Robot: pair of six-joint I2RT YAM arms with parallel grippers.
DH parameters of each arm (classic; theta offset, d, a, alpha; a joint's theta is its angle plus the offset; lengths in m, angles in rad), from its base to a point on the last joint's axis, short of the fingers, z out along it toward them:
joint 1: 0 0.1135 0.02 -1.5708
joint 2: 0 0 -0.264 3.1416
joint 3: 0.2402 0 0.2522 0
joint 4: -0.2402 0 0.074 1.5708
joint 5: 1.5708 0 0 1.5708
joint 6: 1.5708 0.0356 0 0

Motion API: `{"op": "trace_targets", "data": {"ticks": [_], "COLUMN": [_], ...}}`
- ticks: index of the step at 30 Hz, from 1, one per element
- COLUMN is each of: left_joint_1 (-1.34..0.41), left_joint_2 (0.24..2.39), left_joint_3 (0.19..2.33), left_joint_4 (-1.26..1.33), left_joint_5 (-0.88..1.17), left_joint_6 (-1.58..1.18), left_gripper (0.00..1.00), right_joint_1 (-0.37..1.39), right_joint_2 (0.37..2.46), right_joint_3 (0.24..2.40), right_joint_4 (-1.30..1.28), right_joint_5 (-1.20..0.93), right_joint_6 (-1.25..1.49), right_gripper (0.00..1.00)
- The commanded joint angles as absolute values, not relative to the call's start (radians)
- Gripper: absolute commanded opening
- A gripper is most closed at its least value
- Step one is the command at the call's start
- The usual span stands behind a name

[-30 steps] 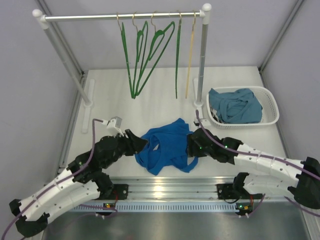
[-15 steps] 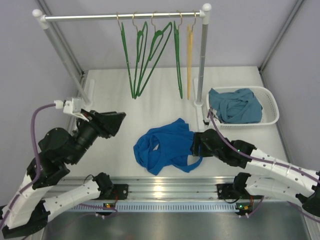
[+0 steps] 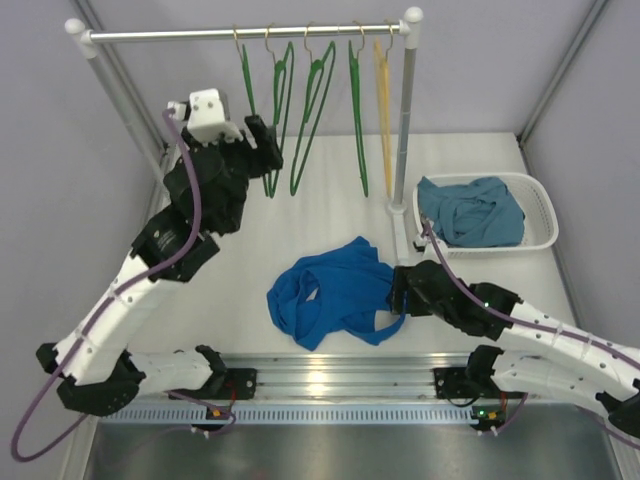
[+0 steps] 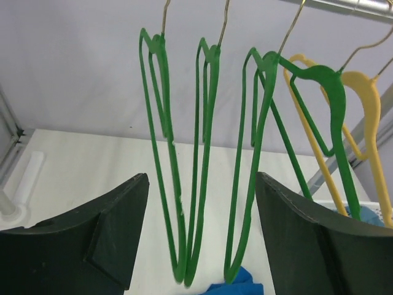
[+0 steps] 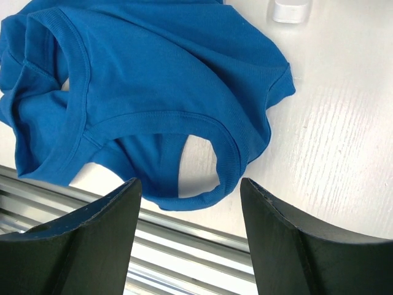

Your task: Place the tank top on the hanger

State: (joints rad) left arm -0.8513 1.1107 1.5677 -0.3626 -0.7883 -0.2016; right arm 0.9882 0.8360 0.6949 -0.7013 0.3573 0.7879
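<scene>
White table, grey walls, crumpled tank top; left end effector, right end effector both agape.

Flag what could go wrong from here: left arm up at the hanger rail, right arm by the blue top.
1. Several green hangers hang close together between the open fingers of the left end effector; closing could pinch more than one.
2. The tank top lies bunched, its straps overlapping, under the open right end effector; a grasp may catch several layers and make it hard to thread onto a hanger.
</scene>
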Motion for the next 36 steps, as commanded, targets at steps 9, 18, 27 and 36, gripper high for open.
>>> {"op": "trace_targets", "data": {"ticks": [9,18,27,36], "left_joint_1": [-0.465,-0.416,-0.416,-0.416], "left_joint_2": [1.393,1.474,1.529,1.548], "left_joint_3": [1.999,2.04,2.019,1.982], "left_joint_4": [-0.583,-0.62,-0.63,-0.634], "left_joint_5": [-0.362,-0.299,-0.324,-0.35], "left_joint_6": [-0.262,-0.252,-0.224,-0.229], "left_gripper": [0.7,0.65,0.59,0.45], "right_joint_1": [1.003,1.005,1.005,1.005], "right_joint_2": [0.752,0.721,0.703,0.69], "right_joint_3": [0.716,0.704,0.687,0.672], "right_joint_4": [-0.744,-0.755,-0.761,-0.762], "right_joint_5": [0.394,0.391,0.384,0.387], "right_joint_6": [0.793,0.799,0.801,0.801], "right_gripper": [0.66,0.66,0.66,0.66]}}
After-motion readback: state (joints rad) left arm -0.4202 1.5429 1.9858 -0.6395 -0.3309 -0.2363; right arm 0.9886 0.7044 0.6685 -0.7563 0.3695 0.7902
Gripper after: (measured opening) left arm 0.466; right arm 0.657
